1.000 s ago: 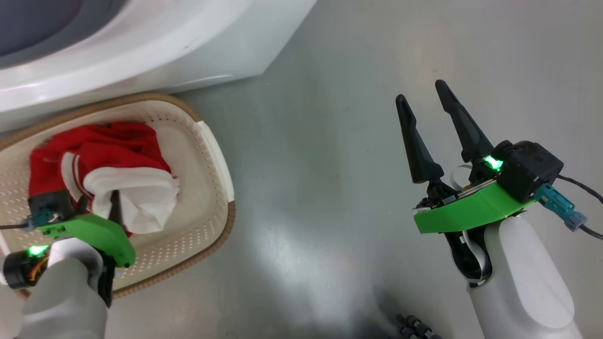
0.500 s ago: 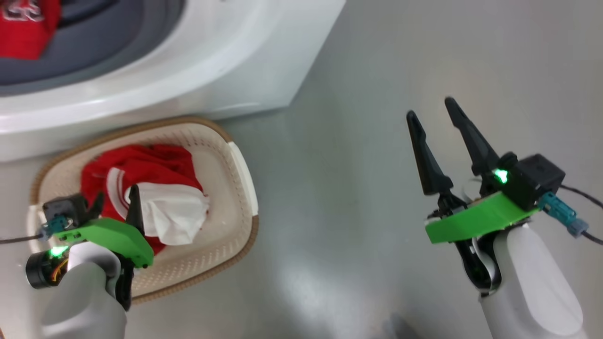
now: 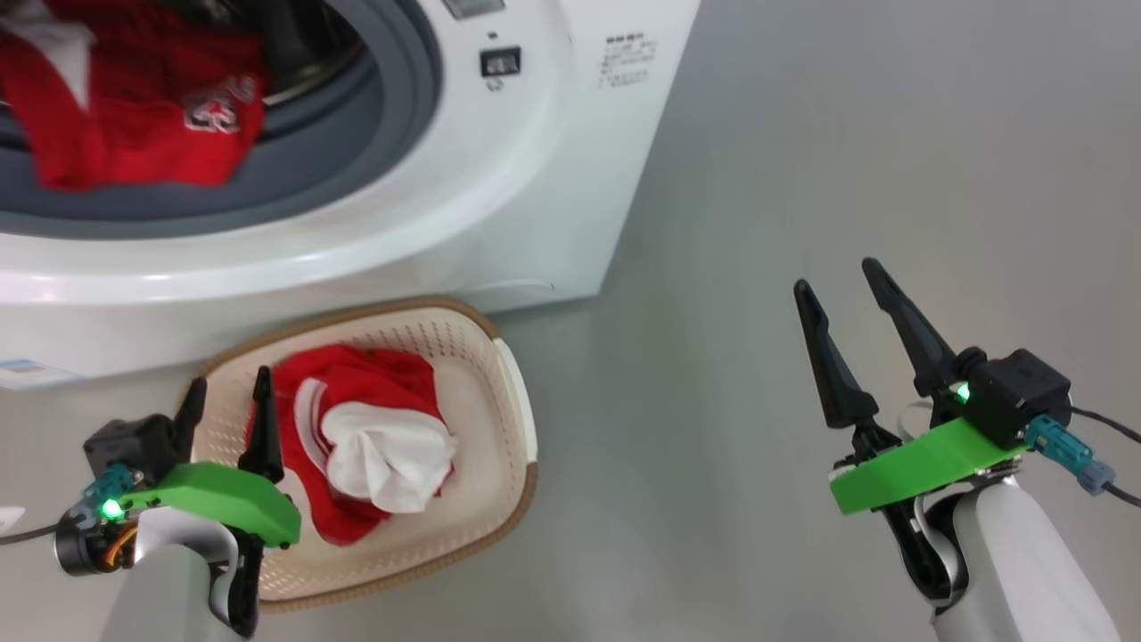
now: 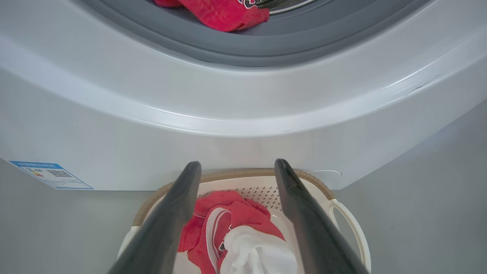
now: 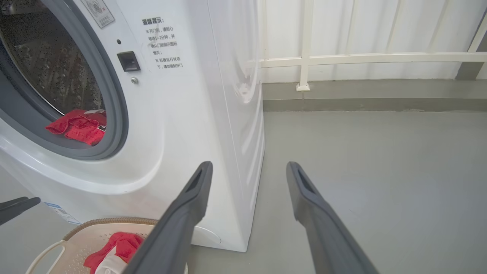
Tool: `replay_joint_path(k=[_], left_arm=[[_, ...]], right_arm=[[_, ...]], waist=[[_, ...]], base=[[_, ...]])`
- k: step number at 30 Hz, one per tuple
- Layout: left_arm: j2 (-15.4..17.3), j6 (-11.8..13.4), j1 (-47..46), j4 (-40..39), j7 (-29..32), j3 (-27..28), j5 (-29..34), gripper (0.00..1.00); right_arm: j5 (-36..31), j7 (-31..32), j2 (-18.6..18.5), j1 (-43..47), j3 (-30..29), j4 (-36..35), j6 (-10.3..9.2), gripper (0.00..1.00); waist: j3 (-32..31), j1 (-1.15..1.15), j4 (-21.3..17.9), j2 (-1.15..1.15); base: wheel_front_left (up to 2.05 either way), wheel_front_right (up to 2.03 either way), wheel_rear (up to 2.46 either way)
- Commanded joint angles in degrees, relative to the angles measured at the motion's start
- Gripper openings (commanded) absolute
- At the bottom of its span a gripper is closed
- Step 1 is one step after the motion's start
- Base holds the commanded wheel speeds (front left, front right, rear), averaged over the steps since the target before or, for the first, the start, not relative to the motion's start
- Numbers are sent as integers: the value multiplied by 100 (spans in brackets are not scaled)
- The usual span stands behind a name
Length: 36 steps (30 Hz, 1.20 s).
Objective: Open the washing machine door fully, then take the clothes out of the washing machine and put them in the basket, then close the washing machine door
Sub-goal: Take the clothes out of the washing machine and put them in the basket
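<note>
Head view: left gripper (image 3: pixel 230 378), spread empty, hovers over the basket (image 3: pixel 526 481), right gripper (image 3: pixel 834 275) open well aside; left wrist view: clothes (image 4: pixel 224 15) lie beyond its fingers (image 4: pixel 171 220) in the washing machine (image 4: pixel 228 106); right wrist view: the grey rubber ring (image 5: pixel 116 110) may snag them if pinched loosely.

Red clothes (image 3: pixel 357 385), cream basket (image 3: pixel 486 450)

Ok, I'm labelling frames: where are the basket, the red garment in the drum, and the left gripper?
basket (image 3: pixel 477 419): head view, bare inner wall.
red garment in the drum (image 3: pixel 134 134): head view, middle of the cloth.
left gripper (image 3: pixel 230 377): head view, midway between its fingertips.
</note>
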Motion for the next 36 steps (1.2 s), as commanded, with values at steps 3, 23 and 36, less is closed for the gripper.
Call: replay_joint_path(k=[3, 23, 36], left_arm=[[133, -17, 315, -601, -54, 166, 40, 100], [82, -17, 1561, -2875, -54, 198, 80, 100], [26, -17, 2381, -3772, -54, 334, 121, 100]], right_arm=[[69, -26, -66, 225, 109, -103, 9, 100], [142, -26, -243, 788, -78, -159, 9, 100], [124, -26, -219, 1219, -297, -224, 9, 100]], waist=[[-509, 0, 258, 0], [-1320, 0, 394, 0], [-1652, 0, 419, 0]], base=[[0, 0, 0], [0, 0, 0], [0, 0, 0]])
